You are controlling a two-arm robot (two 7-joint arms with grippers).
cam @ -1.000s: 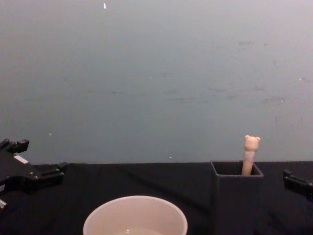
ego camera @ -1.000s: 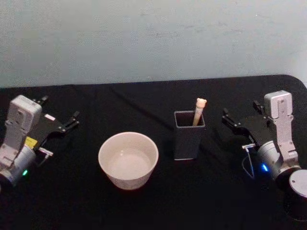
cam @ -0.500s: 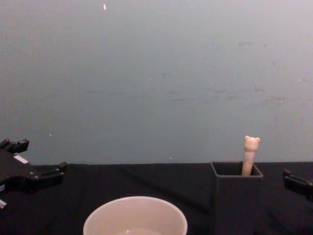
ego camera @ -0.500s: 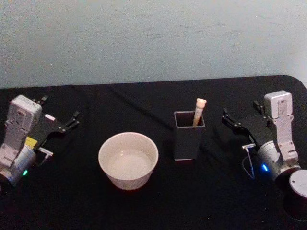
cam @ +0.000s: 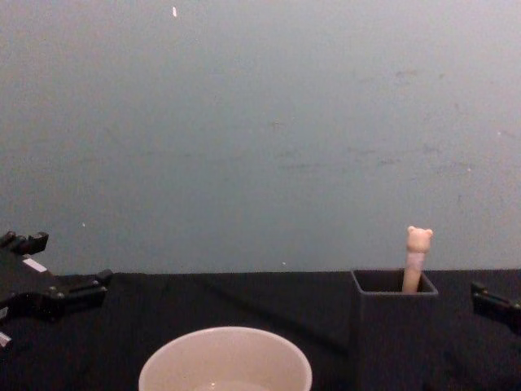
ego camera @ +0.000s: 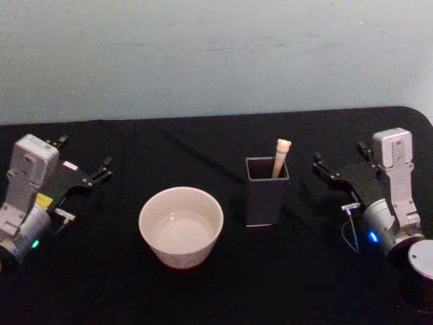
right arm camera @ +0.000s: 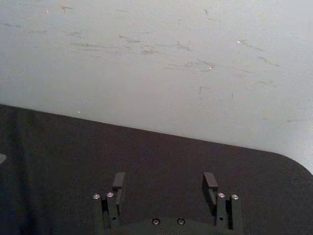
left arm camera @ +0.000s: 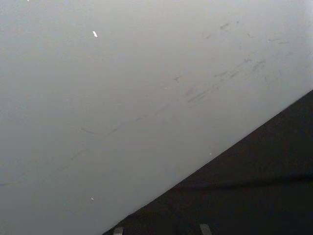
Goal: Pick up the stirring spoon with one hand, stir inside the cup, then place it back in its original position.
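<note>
A: The stirring spoon [ego camera: 281,157] stands in the dark grey square holder [ego camera: 266,192], leaning against its far right corner, with the beige handle and bear head sticking up above the rim. From the chest view the bear head [cam: 418,239] shows just over the holder's back edge.

B: And the cup [ego camera: 180,226]?

A: It sits on the black table [ego camera: 203,145], left of the holder and a little nearer the robot, near it but not touching. It is upright, and its inside is pale (whether there is any liquid in it, I cannot tell).

B: Where are the grippers?

A: The right gripper [ego camera: 319,166] is at the right side of the table, to the right of the holder and apart from it, pointing toward the wall. Its wrist view shows the two fingers [right arm camera: 118,182] spread apart with nothing between them, only black cloth and the wall beyond.

B: The left one?

A: The left gripper [ego camera: 84,157] is far out at the left side, well apart from the cup, its fingers spread and empty.
</note>
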